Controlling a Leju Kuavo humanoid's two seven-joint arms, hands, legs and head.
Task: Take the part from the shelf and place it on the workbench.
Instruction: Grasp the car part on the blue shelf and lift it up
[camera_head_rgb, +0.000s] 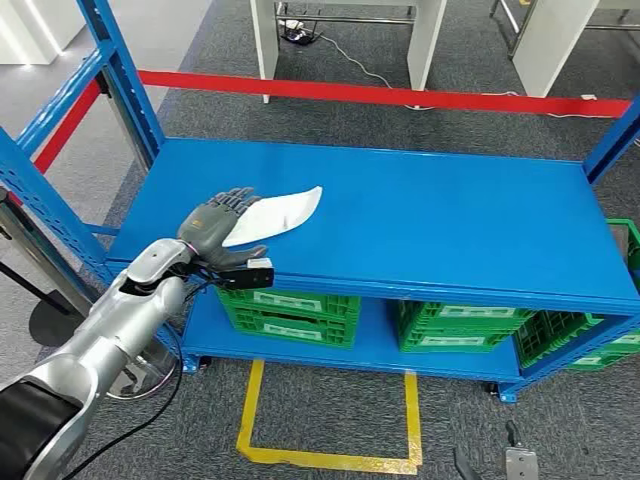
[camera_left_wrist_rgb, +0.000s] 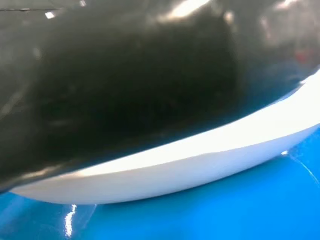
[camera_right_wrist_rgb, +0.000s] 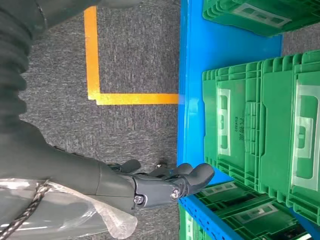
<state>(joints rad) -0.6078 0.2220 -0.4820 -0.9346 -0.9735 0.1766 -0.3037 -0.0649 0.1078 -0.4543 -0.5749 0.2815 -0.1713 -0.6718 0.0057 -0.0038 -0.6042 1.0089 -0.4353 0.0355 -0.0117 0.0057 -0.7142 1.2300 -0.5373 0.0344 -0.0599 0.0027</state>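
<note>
Early yet: left hand (camera_head_rgb: 219, 222) lies over the white part (camera_head_rgb: 281, 213) at shelf's (camera_head_rgb: 423, 215) nine o'clock; grip unclear, lift and placing remain.

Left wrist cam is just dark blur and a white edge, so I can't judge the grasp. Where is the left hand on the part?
Observer: In the head view, the left hand lies over the near-left end of the white part on the blue shelf top.
Operator: Lifted yet?
Observer: Cannot tell. The fingers lie across its top, with the thumb along its near edge.
Operator: Right hand?
Observer: The right hand hangs empty beside the green crates on the lower shelf.
</note>
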